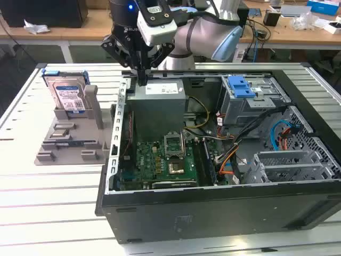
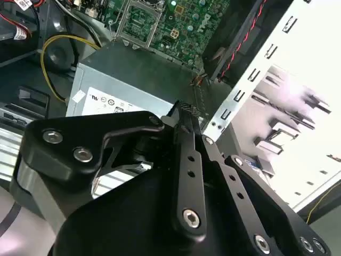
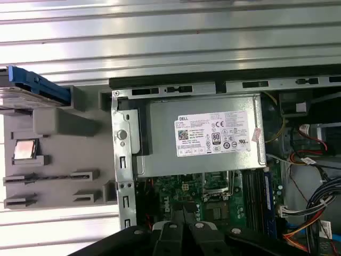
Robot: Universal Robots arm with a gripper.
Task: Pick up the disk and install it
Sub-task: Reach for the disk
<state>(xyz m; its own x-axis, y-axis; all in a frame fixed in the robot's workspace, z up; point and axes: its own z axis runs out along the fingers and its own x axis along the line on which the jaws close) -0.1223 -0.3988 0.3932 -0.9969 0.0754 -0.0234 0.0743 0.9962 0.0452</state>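
The disk [image 1: 68,92] stands upright in a grey holder [image 1: 69,141] on the table, at the exterior view's left. It is silver metal with a white and blue label and blue rails. In the first wrist view the disk [image 3: 24,90] shows edge-on beside the open computer case. My gripper [image 1: 143,80] hangs over the case's corner by the power supply [image 1: 165,90], well to the right of the disk and apart from it. Its black fingers [image 2: 184,114] are pressed together, shut, with nothing between them.
The open black computer case [image 1: 213,208] lies on its side, with the motherboard [image 1: 160,160], loose cables and a grey drive cage topped by a blue latch [image 1: 242,85]. The slatted metal table [image 1: 48,197] runs around it. Behind stands a cluttered bench [image 1: 298,24].
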